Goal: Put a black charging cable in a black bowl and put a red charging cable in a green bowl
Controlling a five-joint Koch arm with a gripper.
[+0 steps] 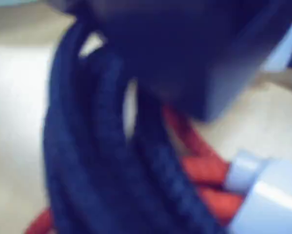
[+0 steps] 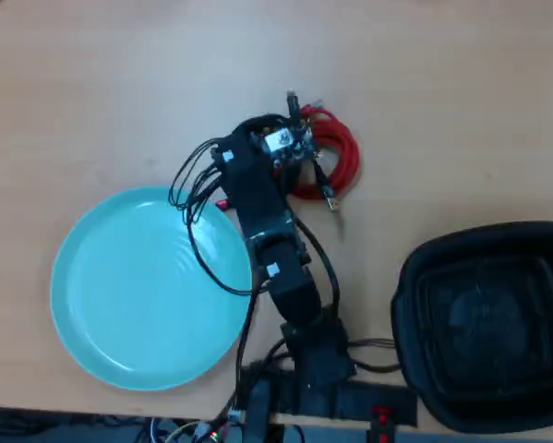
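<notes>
Blur spoils the wrist view: only dark strands of the black charging cable (image 1: 102,161) are made out close to the lens, with the red charging cable (image 1: 204,170) behind. In the overhead view the gripper (image 2: 290,148) is set over the red coil (image 2: 341,152) and is masked by the arm (image 2: 267,231); whether its jaws are closed cannot be told. The green bowl (image 2: 119,295) and black bowl (image 2: 498,323), cut off at the right, lie apart on the table (image 2: 119,92).

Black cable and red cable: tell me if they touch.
Touching. In the wrist view, the black cable strands lie directly across the red cable, no gap visible; the overhead view shows them overlapping beside the pincer.
</notes>
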